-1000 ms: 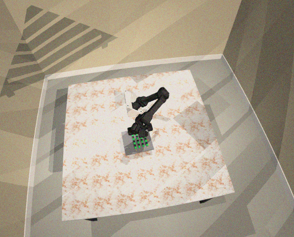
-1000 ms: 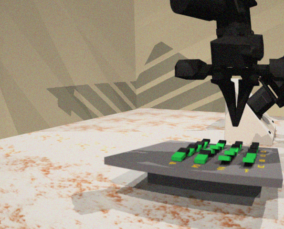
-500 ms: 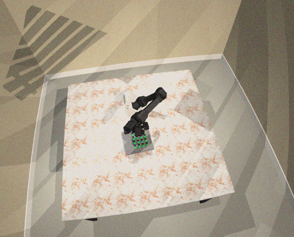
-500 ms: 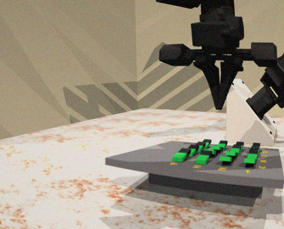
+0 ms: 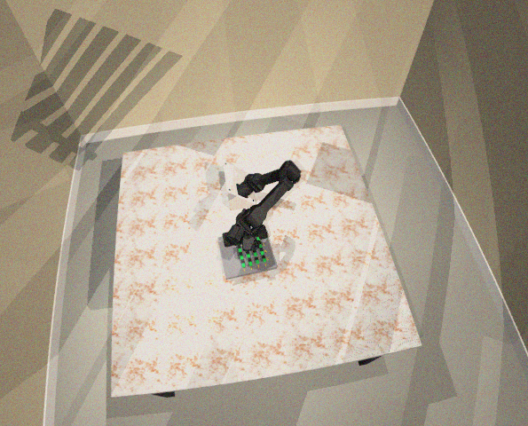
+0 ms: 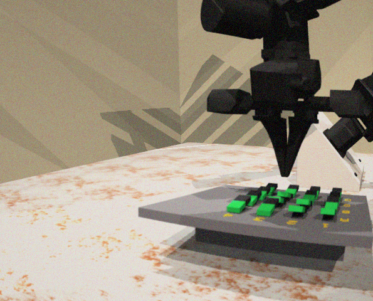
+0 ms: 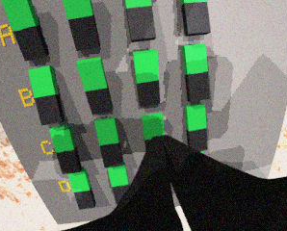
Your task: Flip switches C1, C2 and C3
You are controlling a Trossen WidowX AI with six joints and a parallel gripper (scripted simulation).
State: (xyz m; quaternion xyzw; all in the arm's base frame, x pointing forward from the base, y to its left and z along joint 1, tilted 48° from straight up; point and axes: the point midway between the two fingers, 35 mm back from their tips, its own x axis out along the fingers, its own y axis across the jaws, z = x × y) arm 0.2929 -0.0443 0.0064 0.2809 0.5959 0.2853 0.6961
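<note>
The grey panel (image 5: 232, 265) (image 6: 186, 204) (image 7: 249, 120) carries rows of green-and-black rocker switches. In the wrist view, switch C1 (image 7: 65, 150) is beside the letter C, switch C2 (image 7: 108, 140) is to its right, and switch C3 (image 7: 153, 126) shows only its green far half. My gripper (image 6: 285, 175) (image 7: 159, 142) is shut and empty. Its tips are above the arm-side rows, with a gap to the switches in the exterior view. In the wrist view they cover C3's near half and part of row D. I cannot tell reliably which ends of C1, C2 and C3 are raised.
Switch C4 (image 7: 196, 126) is right of C3; switch B3 (image 7: 146, 77) is just beyond C3, and switch D1 (image 7: 81, 188) is nearer the arm than C1. The pale arm mount (image 6: 322, 165) stands behind the panel in the exterior view. Shadows cross the panel.
</note>
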